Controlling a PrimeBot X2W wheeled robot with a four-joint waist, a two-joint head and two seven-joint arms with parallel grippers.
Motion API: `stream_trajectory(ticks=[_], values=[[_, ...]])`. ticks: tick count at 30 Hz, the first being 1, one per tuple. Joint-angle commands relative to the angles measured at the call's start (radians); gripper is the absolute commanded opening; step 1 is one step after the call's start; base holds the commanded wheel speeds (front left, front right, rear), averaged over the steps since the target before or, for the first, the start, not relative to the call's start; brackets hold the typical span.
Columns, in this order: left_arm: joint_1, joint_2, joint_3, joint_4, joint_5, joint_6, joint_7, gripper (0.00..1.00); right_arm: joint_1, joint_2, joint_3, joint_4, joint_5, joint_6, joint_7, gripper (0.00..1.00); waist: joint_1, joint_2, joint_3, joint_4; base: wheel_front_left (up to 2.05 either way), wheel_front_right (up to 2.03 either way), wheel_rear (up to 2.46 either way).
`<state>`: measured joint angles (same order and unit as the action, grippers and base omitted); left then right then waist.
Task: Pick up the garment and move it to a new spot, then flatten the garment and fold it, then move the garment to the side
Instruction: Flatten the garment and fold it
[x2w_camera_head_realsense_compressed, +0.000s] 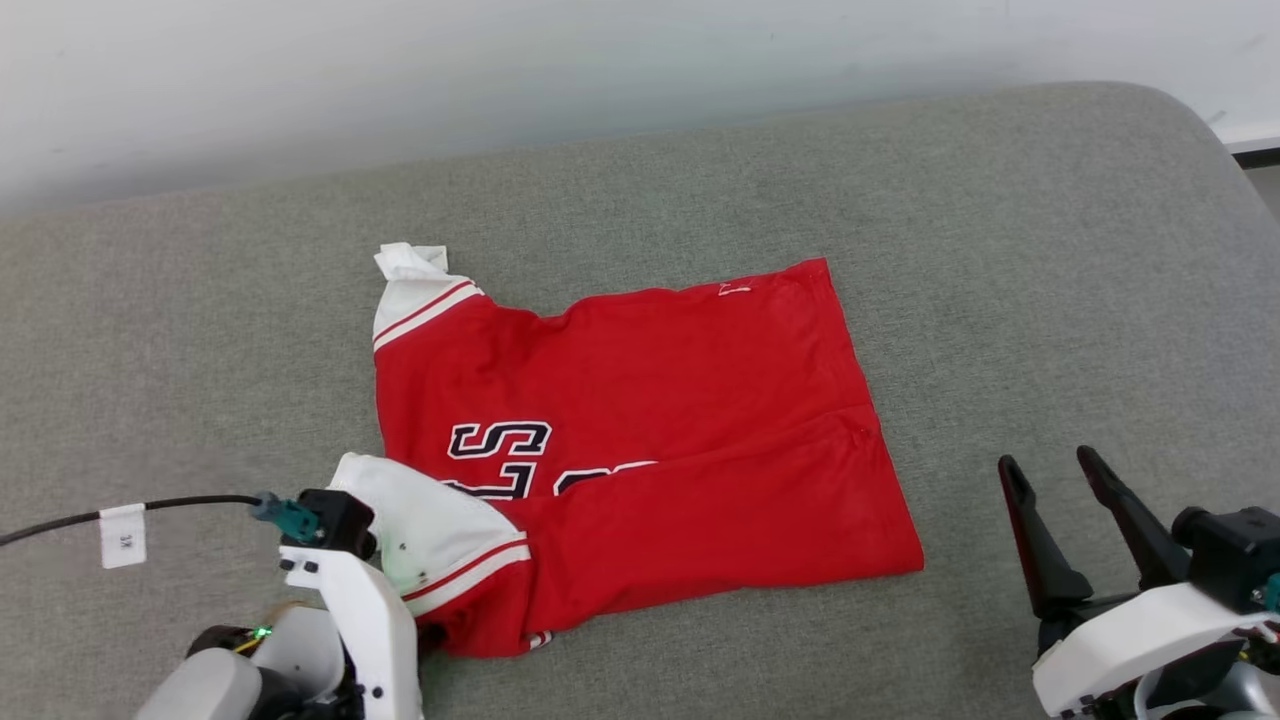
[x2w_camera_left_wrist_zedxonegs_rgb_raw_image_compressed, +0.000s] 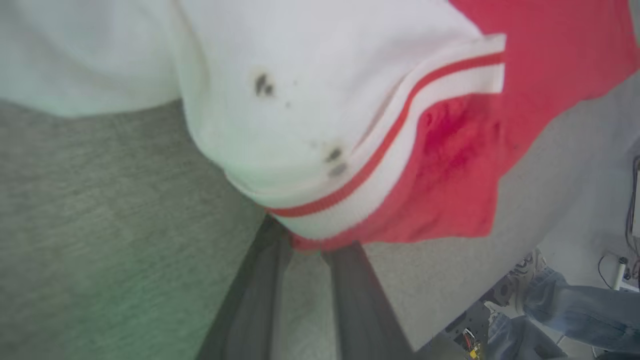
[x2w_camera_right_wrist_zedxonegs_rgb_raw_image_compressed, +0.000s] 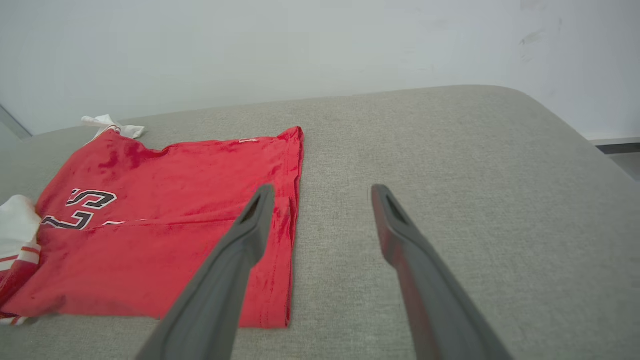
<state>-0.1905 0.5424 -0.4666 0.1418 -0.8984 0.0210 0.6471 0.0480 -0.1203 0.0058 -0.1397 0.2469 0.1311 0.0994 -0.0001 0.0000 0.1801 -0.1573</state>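
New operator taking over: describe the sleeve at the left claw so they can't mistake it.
On the grey cushion, find the red garment lying mid-surface. At its corner nearest the robot's left, the near sleeve is white, dark-spotted, puffed up and turned onto the red body, with the left claw at its striped hem. The far sleeve lies at the garment's far edge, no claw near.

Garment (x2w_camera_head_realsense_compressed: 680, 400): red jersey, white sleeves; near half folded over lettering, flat on grey surface (x2w_camera_head_realsense_compressed: 1000, 250).
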Motion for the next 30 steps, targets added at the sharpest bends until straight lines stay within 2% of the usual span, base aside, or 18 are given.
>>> stream_trajectory(ticks=[1,5,12,16,23,28,29,30], values=[[0.034,-0.03,-0.03,0.031,-0.005,-0.004,0.011,0.0,-0.001,-0.007,-0.01,-0.008,0.005,-0.001,0.011,1.0,0.0001,0.0,0.004,0.005,0.0,0.0,0.0],[0.02,-0.03,-0.012,0.019,-0.005,-0.007,-0.019,0.0,-0.012,-0.032,-0.032,0.01,0.059,-0.001,0.107,1.0,0.0001,0.0,0.006,0.024,0.0,0.0,0.0],[0.006,-0.027,0.023,-0.038,-0.008,-0.004,-0.068,0.0,-0.074,-0.098,-0.062,0.097,0.191,-0.001,0.483,1.0,0.0001,0.0,0.01,0.067,0.0,0.0,0.0],[-0.012,-0.031,0.024,-0.08,-0.008,-0.006,-0.072,0.0,-0.137,-0.1,-0.046,0.163,0.249,-0.001,0.638,1.0,0.0001,0.0,0.029,0.1,0.0,0.0,0.0],[-0.046,-0.037,0.019,-0.129,0.009,-0.004,-0.081,0.0,-0.26,-0.084,0.011,0.292,0.296,-0.001,0.735,1.0,0.0001,0.0,0.075,0.149,0.0,0.0,0.0],[-0.044,-0.044,0.021,-0.133,0.012,-0.005,-0.099,0.0,-0.279,-0.064,0.065,0.408,0.324,-0.001,0.784,1.0,0.0001,0.0,0.084,0.164,0.0,0.0,0.0],[-0.04,-0.045,0.019,-0.131,0.012,-0.005,-0.101,0.0,-0.277,-0.058,0.076,0.425,0.333,-0.001,0.791,0.56,0.0001,0.0,0.083,0.166,0.0,0.0,0.0],[-0.037,-0.046,0.018,-0.129,0.012,-0.005,-0.104,0.0,-0.276,-0.052,0.084,0.437,0.34,0.0,0.793,0.36,0.0001,0.0,0.082,0.167,0.0,0.0,0.0]])
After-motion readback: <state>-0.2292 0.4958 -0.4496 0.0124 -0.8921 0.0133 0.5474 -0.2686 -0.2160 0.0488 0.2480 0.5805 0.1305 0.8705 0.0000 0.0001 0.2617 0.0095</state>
